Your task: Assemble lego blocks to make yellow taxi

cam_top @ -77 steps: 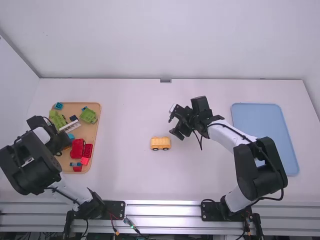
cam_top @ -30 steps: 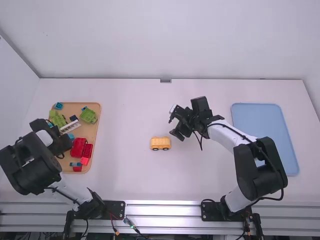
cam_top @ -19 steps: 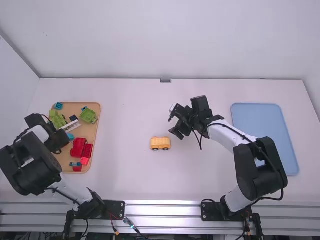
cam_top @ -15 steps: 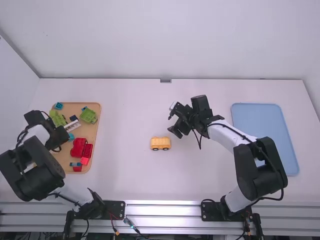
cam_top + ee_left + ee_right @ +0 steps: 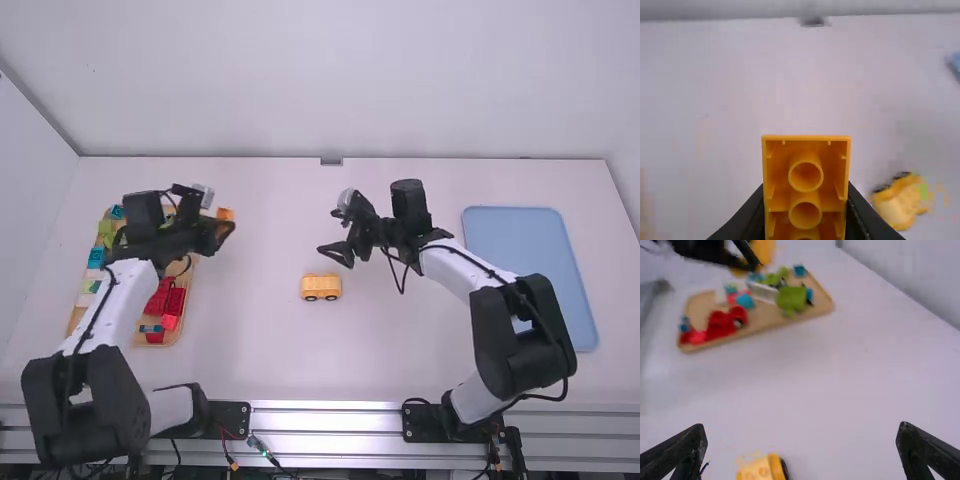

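Observation:
In the high view, my left gripper (image 5: 222, 228) hangs over the right edge of the wooden tray, shut on an orange-yellow brick (image 5: 225, 214). The left wrist view shows the hollow underside and round tubes of this brick (image 5: 806, 177) between the fingertips of my left gripper (image 5: 806, 205). A yellow car base with black wheels (image 5: 321, 287) stands mid-table, apart from both grippers. My right gripper (image 5: 340, 232) is held above and beyond the base. In the right wrist view, my right gripper (image 5: 802, 437) is open with nothing between its fingers, and the base (image 5: 761, 469) lies below.
The wooden tray (image 5: 186, 290) at the left holds several red, green and blue pieces, partly under the left arm. A blue tray (image 5: 530, 280) lies at the right. Plain table surface (image 5: 265, 350) lies between the wooden tray and the car base.
My left gripper has swung from over the wooden tray's left part up and right, now with the orange-yellow brick showing in it. My right gripper has shifted slightly left. The car base has not moved.

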`<state>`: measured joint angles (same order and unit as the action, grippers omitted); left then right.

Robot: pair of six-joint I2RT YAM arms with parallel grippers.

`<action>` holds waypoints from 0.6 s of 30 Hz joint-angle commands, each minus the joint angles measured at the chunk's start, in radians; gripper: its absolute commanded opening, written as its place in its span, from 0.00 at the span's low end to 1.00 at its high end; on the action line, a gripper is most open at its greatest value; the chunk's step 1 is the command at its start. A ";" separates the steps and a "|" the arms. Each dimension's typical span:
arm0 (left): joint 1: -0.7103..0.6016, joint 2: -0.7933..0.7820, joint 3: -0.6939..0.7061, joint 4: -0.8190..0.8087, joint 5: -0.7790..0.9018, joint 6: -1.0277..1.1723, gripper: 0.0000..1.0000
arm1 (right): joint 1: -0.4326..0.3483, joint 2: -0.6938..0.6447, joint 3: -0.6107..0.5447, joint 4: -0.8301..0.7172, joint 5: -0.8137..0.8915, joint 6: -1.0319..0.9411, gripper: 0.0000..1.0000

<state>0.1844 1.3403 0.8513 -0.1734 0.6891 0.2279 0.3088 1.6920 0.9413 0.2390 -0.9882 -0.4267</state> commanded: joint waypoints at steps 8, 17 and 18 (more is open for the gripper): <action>-0.258 0.082 -0.053 0.266 0.310 0.050 0.02 | -0.057 0.103 0.007 0.311 -0.496 0.237 0.99; -0.333 0.243 -0.053 0.570 0.455 -0.055 0.02 | -0.025 0.133 0.007 0.489 -0.531 0.418 0.85; -0.336 0.262 -0.053 0.603 0.479 -0.056 0.02 | -0.021 0.133 0.007 0.507 -0.526 0.441 0.82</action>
<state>-0.1394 1.5719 0.8028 0.3992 1.0733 0.1940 0.2741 1.8206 0.9413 0.7261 -1.4723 -0.0711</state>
